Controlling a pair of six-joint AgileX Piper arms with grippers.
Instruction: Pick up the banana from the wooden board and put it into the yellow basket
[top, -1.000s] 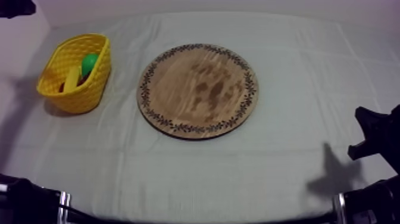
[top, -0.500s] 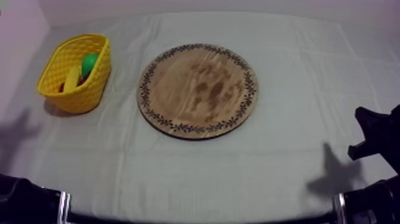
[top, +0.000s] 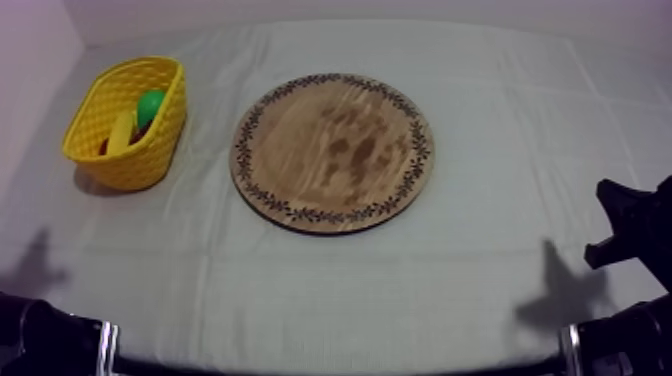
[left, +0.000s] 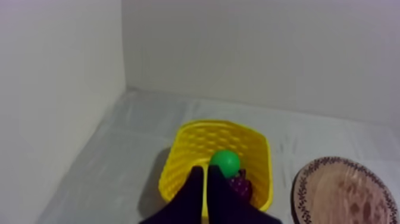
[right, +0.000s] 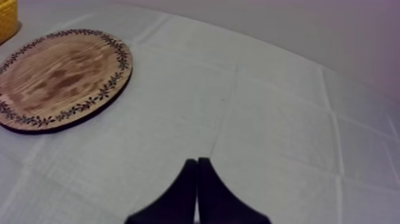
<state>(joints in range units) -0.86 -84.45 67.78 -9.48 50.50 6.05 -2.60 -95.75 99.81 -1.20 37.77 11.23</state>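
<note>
The banana (top: 122, 132) lies inside the yellow basket (top: 100, 108) at the table's left, beside a round green fruit (top: 151, 104). The round wooden board (top: 335, 150) in the middle carries nothing. My left gripper (left: 205, 171) is shut on nothing, its fingers together as a narrow wedge just in front of the basket (left: 196, 140). The green fruit (left: 225, 162) and dark grapes (left: 240, 186) show past its tip, and its fingers hide the banana. My right gripper (right: 197, 162) is shut on nothing, high over bare cloth to the right of the board (right: 59, 77).
My right arm (top: 632, 232) sits at the table's right edge and my left arm (top: 45, 340) low at the front left. Walls rise close behind and left of the basket. Bare cloth stretches in front of and to the right of the board.
The black shape of my left arm at the upper left has gone from the top view. Its shadow has slid down the left side towards the front.
</note>
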